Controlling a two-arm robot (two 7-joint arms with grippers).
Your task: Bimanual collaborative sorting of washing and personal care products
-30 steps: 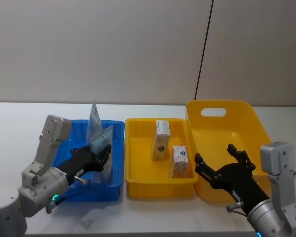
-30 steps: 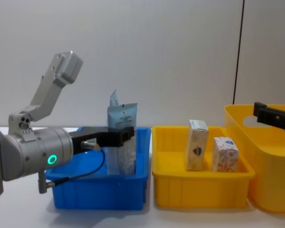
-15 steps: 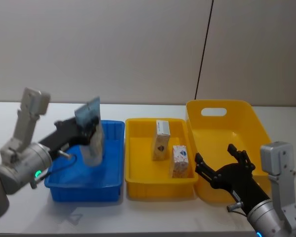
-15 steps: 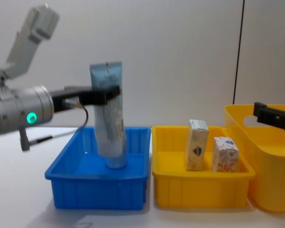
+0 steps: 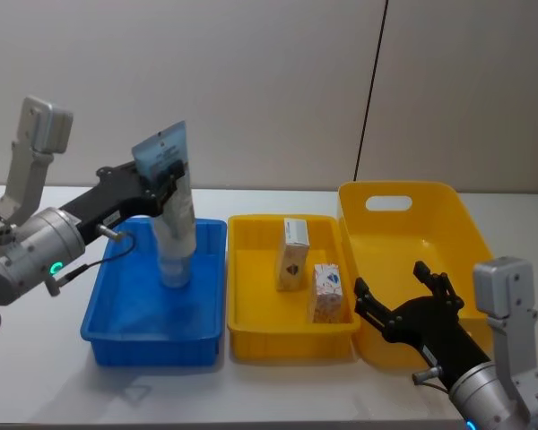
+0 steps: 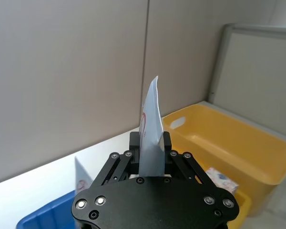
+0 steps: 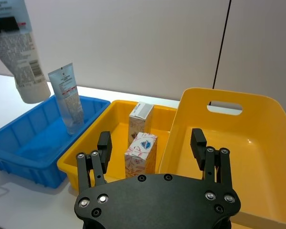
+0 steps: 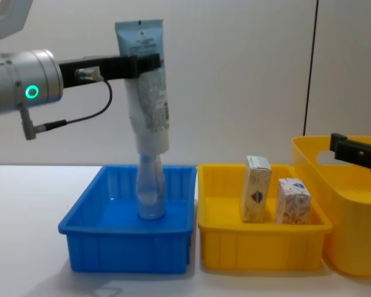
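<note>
My left gripper [image 5: 166, 184] is shut on the crimped upper part of a pale blue squeeze tube [image 5: 172, 210], which hangs cap down above the blue tray [image 5: 152, 336]. From the chest, this tube [image 8: 148, 93] is clear of the tray rim, with the left gripper [image 8: 149, 62] high up. Another tube [image 8: 150, 192] stands in the blue tray [image 8: 123, 253] right below it. Two cream cartons [image 5: 293, 253] [image 5: 326, 291] stand upright in the small yellow tray [image 5: 287, 342]. My right gripper [image 5: 403, 305] hovers open and empty in front of the yellow basket [image 5: 430, 215].
The three containers sit side by side on the white table: blue tray, yellow tray, then the big handled basket [image 7: 238, 138] on the right. A wall stands close behind them. Bare table lies left of the blue tray and along the front edge.
The left gripper has lifted one tube up out of the blue tray and carried it higher. The other tube stays in the tray. The right arm has not moved.
</note>
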